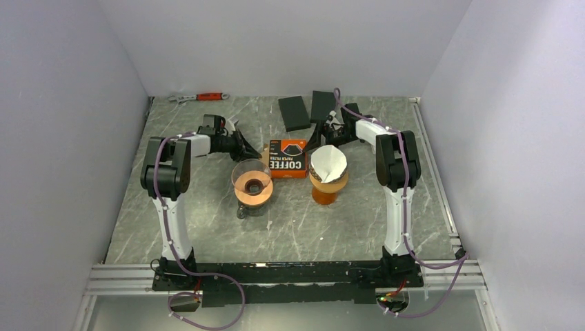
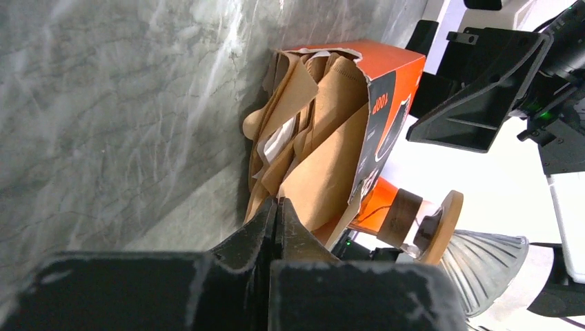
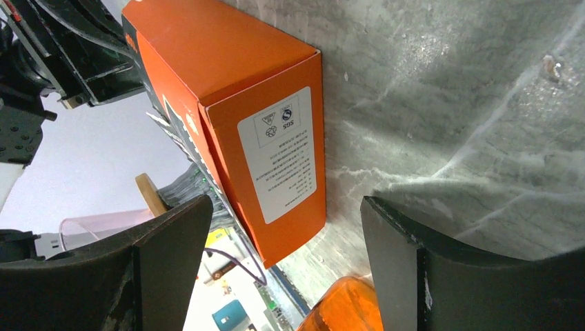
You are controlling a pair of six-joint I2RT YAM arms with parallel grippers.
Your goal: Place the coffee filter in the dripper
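Note:
An orange coffee filter box [image 1: 288,158] lies between two brewers. Brown coffee filters [image 2: 310,131] spill from its open left end. My left gripper [image 1: 250,151] is at that end, its jaws shut [image 2: 277,204] on the lower edge of a brown coffee filter. The empty glass dripper [image 1: 252,183], ribbed with a wooden ring [image 2: 483,265], stands just in front of it. A second dripper on an orange carafe [image 1: 327,187] holds a white filter [image 1: 328,163]. My right gripper [image 1: 320,140] stands open [image 3: 283,231] around the closed end of the box [image 3: 234,96], touching nothing.
A red-handled wrench [image 1: 203,97] lies at the back left. Two dark flat pads [image 1: 294,112] [image 1: 322,105] lie at the back behind the box. The orange carafe [image 3: 345,307] sits just below my right fingers. Walls close in on three sides.

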